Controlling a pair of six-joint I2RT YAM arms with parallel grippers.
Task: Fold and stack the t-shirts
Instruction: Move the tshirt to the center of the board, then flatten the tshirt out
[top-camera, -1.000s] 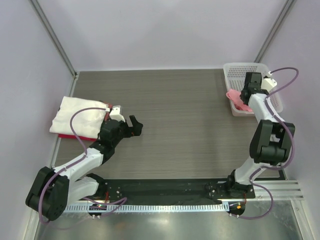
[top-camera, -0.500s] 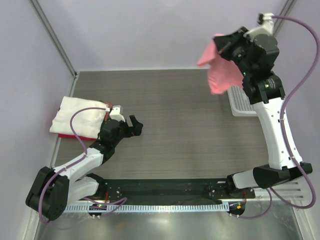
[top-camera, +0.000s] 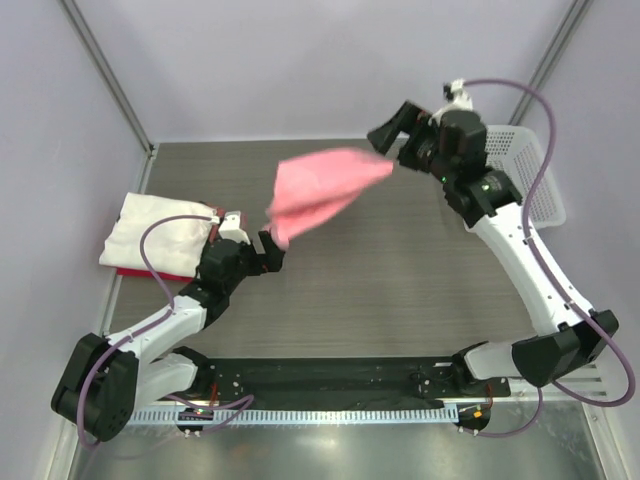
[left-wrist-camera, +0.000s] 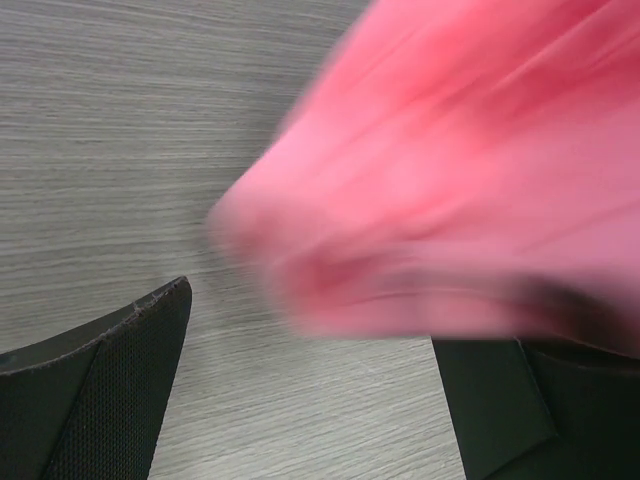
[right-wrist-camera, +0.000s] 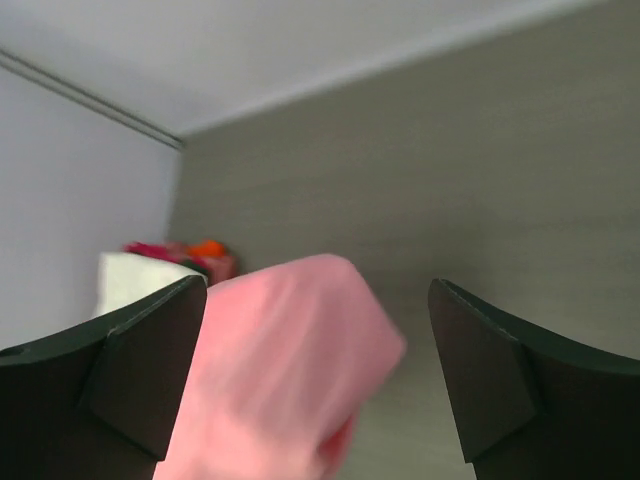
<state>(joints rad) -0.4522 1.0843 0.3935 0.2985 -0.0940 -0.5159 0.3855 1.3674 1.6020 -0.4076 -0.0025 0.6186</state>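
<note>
The salmon-pink t-shirt (top-camera: 320, 190) is in mid-air over the table's middle, bunched and motion-blurred. Its right tip is near my right gripper (top-camera: 395, 138), which stands open and raised in front of the basket. In the right wrist view the pink t-shirt (right-wrist-camera: 290, 370) shows beyond the spread fingers, not pinched. My left gripper (top-camera: 268, 250) is open low over the table, and the pink t-shirt (left-wrist-camera: 450, 180) passes just above it. The folded white t-shirt (top-camera: 155, 230) lies at the left on top of the red t-shirt (top-camera: 130, 272).
A white mesh basket (top-camera: 530, 170) stands at the back right corner, behind the right arm. Metal frame posts rise at both back corners. The table's left edge runs close beside the white and red stack.
The right arm lifted the pink t-shirt out of the basket, swung it up and leftward, then opened its jaws. The shirt now flies toward the left gripper. The left arm has not moved.
</note>
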